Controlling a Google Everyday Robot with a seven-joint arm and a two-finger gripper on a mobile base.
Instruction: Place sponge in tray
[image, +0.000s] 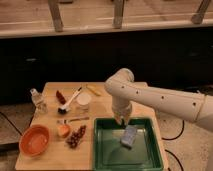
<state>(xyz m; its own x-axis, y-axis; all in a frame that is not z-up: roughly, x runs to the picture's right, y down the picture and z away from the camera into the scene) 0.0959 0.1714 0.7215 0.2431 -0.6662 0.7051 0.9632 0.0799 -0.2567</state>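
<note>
White arm (150, 97) bent downward, gripper (121, 121) over green tray (102, 150), jaws released, sponge (129, 136) lying inside (tilted slightly).

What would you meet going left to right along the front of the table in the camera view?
Orange bowl → grapes → green tray → sponge lying in the tray, with the gripper just above it.

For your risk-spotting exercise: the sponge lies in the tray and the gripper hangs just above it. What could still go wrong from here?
1. The gripper hangs close over the sponge; if it sinks carelessly, it might push the sponge along.
2. The arm reaches across the table, so a wide swing back could strike the brush or the cup.
3. A downward slip could knock the tray, which sits near the table's front edge.
</note>
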